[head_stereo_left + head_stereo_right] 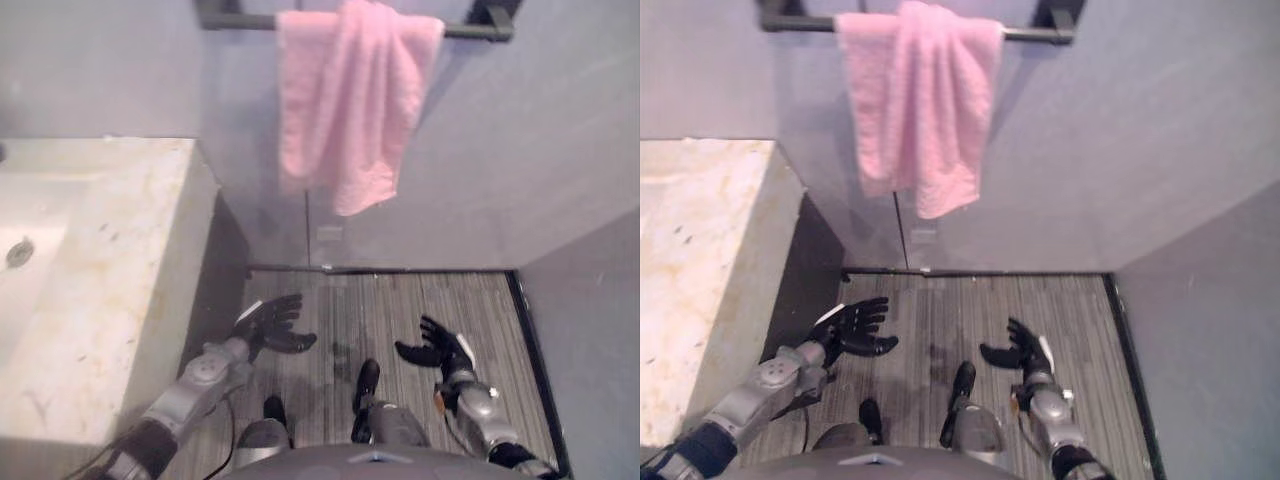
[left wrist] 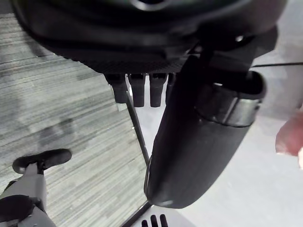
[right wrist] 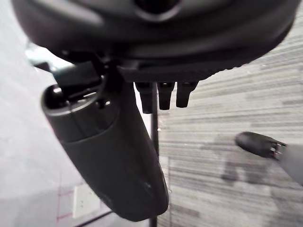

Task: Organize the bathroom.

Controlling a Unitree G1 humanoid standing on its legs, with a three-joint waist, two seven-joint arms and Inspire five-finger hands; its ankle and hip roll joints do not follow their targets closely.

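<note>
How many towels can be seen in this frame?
1. A pink towel hangs over the dark rail on the wall, above the floor and beside the counter. Others could lie outside the views.

Pink towel [image 1: 350, 100] on a black rail [image 1: 240, 20]; cream marbled counter [image 1: 120, 270]; grey striped floor [image 1: 400, 310]; grey wall [image 1: 540, 130].

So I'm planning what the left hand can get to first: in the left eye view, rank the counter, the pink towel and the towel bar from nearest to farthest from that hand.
From the left hand, held low over the floor:
1. Counter, right beside it on the robot's left.
2. Pink towel, hanging on the wall above and ahead.
3. Towel bar, highest up, carrying the towel.
</note>
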